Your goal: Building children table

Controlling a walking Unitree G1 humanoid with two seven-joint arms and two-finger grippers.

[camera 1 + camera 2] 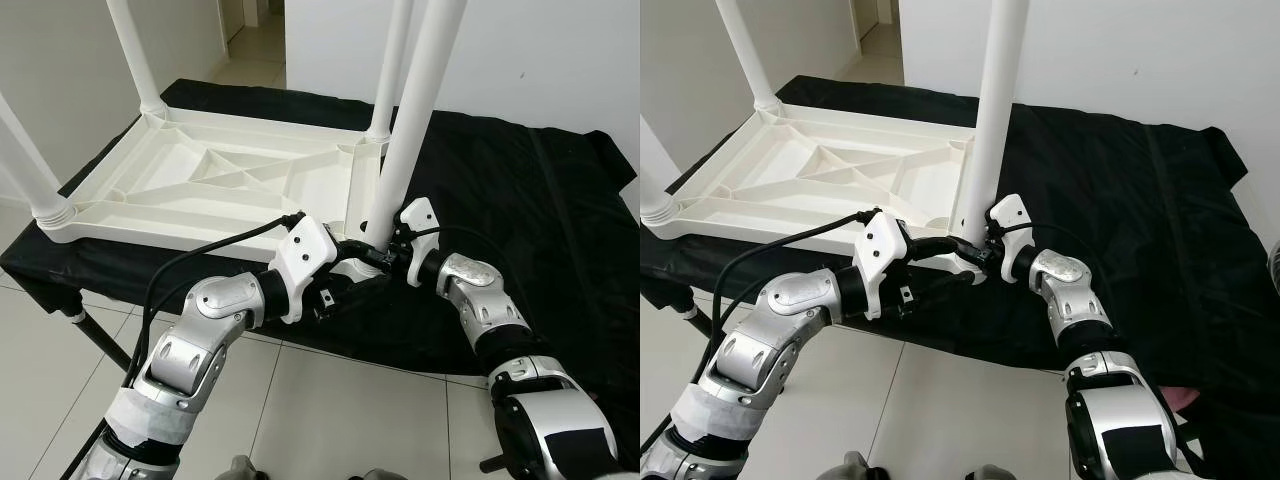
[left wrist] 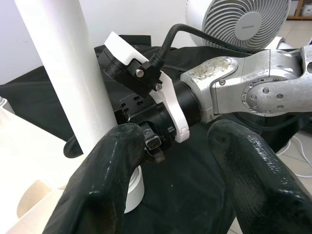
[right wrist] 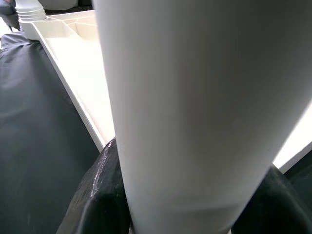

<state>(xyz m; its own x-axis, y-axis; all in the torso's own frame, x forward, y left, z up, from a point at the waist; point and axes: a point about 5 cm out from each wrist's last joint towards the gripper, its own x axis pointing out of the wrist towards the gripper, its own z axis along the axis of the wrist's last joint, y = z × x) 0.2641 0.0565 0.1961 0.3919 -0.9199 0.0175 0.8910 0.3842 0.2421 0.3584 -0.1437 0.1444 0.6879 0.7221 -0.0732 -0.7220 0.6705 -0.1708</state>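
A white plastic children's table [image 1: 130,200] lies upside down on a black cloth. Three white legs stand in its corners: far left [image 1: 133,50], near left [image 1: 25,150] and far right [image 1: 392,60]. The fourth leg [image 1: 418,120] stands upright at the near right corner, its ribbed foot [image 2: 132,191] by the table's edge. My right gripper [image 1: 385,243] is shut on this leg low down, and its fingers [image 3: 100,195] flank the leg in the right wrist view. My left gripper [image 1: 365,272] is open just beside the leg's base, one finger [image 2: 109,180] against the leg.
The black cloth [image 1: 520,190] covers a low stand with a dark support leg [image 1: 100,335]. White tiled floor [image 1: 330,400] lies in front. A white fan [image 2: 248,19] stands beyond the cloth. White walls and a doorway are behind.
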